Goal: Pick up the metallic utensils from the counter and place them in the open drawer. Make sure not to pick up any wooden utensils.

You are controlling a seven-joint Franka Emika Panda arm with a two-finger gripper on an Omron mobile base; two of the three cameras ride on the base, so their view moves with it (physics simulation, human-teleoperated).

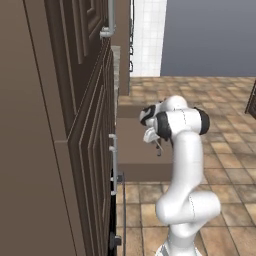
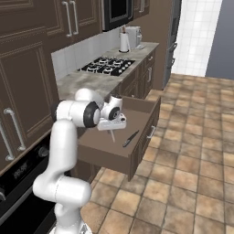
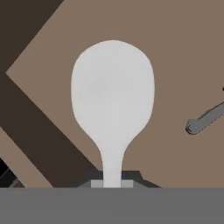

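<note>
Metal spoon [image 3: 113, 100], round pale bowl, clamped in jaws, above brown wooden drawer [image 2: 142, 119], knife [image 2: 130, 138] inside

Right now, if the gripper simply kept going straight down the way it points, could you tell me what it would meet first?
Most likely the open drawer's bare floor. The gripper points down into it, holding the spoon bowl-first, so the bowl would touch before the fingers. The knife lies off to the side. How far the spoon sits above the floor is unclear.

arm bent, elbow high | gripper [image 2: 112, 130] pointing down | fingers apparently closed on spoon [image 3: 112, 100]
</note>
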